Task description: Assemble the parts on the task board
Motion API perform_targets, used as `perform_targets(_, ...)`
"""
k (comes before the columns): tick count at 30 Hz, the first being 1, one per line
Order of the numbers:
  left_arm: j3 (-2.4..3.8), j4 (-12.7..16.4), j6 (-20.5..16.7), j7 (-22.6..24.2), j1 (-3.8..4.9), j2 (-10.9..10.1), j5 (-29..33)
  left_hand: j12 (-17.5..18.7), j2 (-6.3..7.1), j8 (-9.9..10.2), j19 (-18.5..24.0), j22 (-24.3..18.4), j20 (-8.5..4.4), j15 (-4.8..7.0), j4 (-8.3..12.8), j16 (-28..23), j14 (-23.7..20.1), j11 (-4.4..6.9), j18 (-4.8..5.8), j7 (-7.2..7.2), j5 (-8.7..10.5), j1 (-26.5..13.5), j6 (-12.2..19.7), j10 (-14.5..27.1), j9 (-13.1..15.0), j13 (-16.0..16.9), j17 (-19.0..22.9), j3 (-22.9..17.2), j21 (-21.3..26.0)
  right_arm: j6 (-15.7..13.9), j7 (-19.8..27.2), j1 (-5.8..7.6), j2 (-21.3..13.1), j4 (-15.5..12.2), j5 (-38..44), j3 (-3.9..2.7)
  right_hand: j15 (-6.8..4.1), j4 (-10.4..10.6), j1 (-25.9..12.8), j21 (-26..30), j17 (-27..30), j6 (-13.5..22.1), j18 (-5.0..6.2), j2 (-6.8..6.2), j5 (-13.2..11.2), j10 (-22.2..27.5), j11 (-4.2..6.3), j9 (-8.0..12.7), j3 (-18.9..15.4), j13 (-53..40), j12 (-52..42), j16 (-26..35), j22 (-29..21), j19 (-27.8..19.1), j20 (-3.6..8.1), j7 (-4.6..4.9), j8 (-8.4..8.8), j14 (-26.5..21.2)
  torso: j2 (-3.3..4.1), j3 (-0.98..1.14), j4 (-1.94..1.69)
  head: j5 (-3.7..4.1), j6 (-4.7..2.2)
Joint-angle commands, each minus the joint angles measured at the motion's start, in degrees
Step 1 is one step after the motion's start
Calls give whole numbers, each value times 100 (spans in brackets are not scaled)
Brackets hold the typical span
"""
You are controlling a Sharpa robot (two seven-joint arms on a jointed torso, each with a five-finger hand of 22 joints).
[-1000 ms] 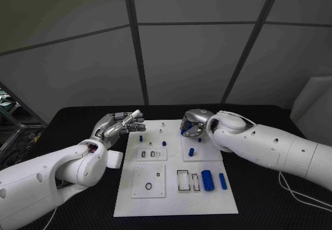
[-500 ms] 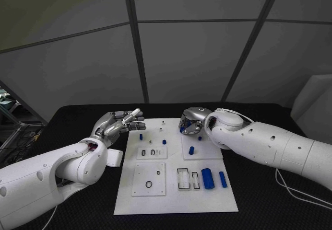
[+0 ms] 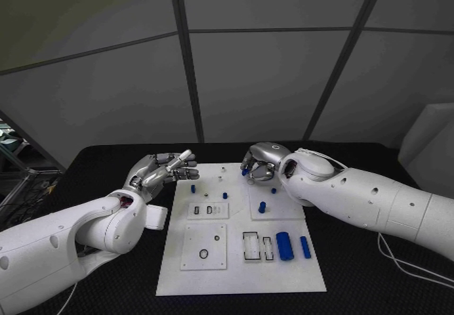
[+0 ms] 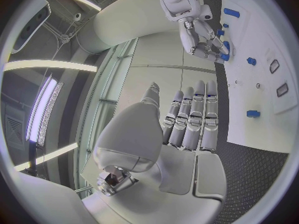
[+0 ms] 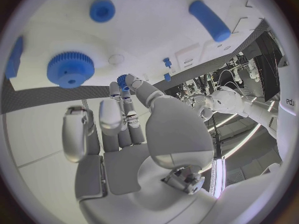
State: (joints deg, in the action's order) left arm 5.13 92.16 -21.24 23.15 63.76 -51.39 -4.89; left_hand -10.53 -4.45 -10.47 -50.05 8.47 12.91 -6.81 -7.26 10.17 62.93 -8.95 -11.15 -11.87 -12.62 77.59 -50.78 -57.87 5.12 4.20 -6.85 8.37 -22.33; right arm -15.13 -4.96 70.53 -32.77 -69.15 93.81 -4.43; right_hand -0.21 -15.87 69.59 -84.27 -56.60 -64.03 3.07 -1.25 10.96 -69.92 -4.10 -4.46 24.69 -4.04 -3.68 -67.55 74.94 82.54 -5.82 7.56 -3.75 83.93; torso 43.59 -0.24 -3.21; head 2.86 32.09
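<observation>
1. Task board (image 3: 241, 262) lies mid-table w/ blue parts on it.
2. Right hand (image 3: 262, 163), over board's far edge, pinches a small blue gear (image 5: 122, 80).
3. Left hand (image 3: 163, 169), beside board's far-left corner, fingers apart, holds nothing.

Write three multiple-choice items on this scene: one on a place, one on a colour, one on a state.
1. Where is the large blue cylinder?
A. Lying on the near right part of the task board
B. On the black table, off the board
C. Standing at the board's far left corner

2. What colour is the task board?
A. Blue
B. White
C. Grey

3. What is the right robot hand doing?
A. Lying flat on the table
B. Gripping the large cylinder
C. Pinching a small blue part

Answers: 1 A, the head view shows it lying there beside a slimmer blue piece. 2 B, the plate is white against the black table. 3 C, the right wrist view shows the part at its fingertips.
</observation>
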Motion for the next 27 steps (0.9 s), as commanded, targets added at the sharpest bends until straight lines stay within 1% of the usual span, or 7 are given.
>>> perform_targets(1, 6, 7, 91, 17, 10, -1, -36, 39, -27, 30, -23, -5, 6, -4, 19, -35, -36, -18, 76, 10, 34, 27, -26, -41, -5, -8, -7, 28, 7, -559, 101, 56, 119, 92, -62, -6, -36, -9, 28, -13, -12, -52, -38, 23, 27, -45, 5, 0, 35, 0, 14, -30, 184, 19, 3, -2, -37, 113, 13, -1, -19, 7, -16)
perform_targets(10, 7, 1, 106, 9, 12, 30, -36, 39, -27, 30, -23, -5, 6, -4, 19, -35, -36, -18, 76, 10, 34, 27, -26, -41, -5, -8, -7, 28, 7, -606, 193, 107, 613, 646, -121, -6, -37, -2, 15, -24, -45, -56, -42, 20, 28, -46, 3, 0, 34, 1, 16, -57, 208, 31, 4, 0, -35, 118, 24, -3, -22, 6, 16)
perform_targets(12, 7, -4, 109, 7, 12, 39, -36, 39, -27, 30, -23, -5, 6, -4, 19, -35, -36, -18, 76, 10, 34, 27, -26, -41, -5, -8, -7, 28, 7, -576, 218, 110, 710, 754, -132, -6, -38, 1, 9, -26, -54, -55, -43, 19, 28, -43, 1, 0, 34, 3, 18, -66, 212, 33, 5, 1, -33, 119, 21, 1, -17, 2, 26)
perform_targets(13, 7, -7, 109, 5, 14, 44, -36, 39, -27, 30, -23, -5, 6, -4, 19, -35, -36, -18, 76, 10, 34, 27, -26, -41, -5, -8, -7, 28, 7, -549, 233, 112, 772, 822, -139, -5, -38, 2, 9, -27, -54, -55, -43, 20, 28, -43, 1, 0, 34, 3, 18, -66, 212, 33, 5, 1, -33, 119, 25, -1, -23, 2, 31)
perform_targets(19, 9, 21, 102, -6, 26, 36, -36, 45, -33, 34, -23, -7, 7, -5, 21, -42, -39, -18, 76, 13, 39, 26, -29, -43, -6, -9, -7, 30, 9, -360, 255, 119, 987, 1050, -160, -5, -37, 14, -13, -28, -58, -40, -42, 20, 28, -23, -4, 4, 39, 9, 26, -79, 210, 29, 6, 6, -17, 116, 36, -1, -17, -21, 42)
perform_targets(24, 12, 46, 98, -16, 38, 33, -36, 47, -34, 35, -22, -8, 8, -5, 22, -45, -40, -17, 76, 13, 41, 26, -29, -43, -6, -9, -7, 31, 10, -180, 215, 122, 1129, 1205, -166, -4, -33, 23, -37, -25, -59, -25, -40, 10, 14, -1, -11, 8, 37, 15, 29, -88, 200, 20, 4, 11, -5, 112, 58, -17, -46, -19, 33)
perform_targets(27, 13, 50, 98, -20, 44, 33, -36, 47, -34, 35, -22, -8, 8, -5, 22, -45, -40, -17, 76, 13, 41, 26, -29, -43, -6, -9, -7, 31, 10, -110, 203, 122, 1177, 1265, -167, -3, -32, 26, -43, -25, -60, -21, -39, 8, 10, 4, -12, 9, 37, 16, 29, -91, 199, 18, 3, 12, -3, 111, 52, -12, -38, -40, 50)
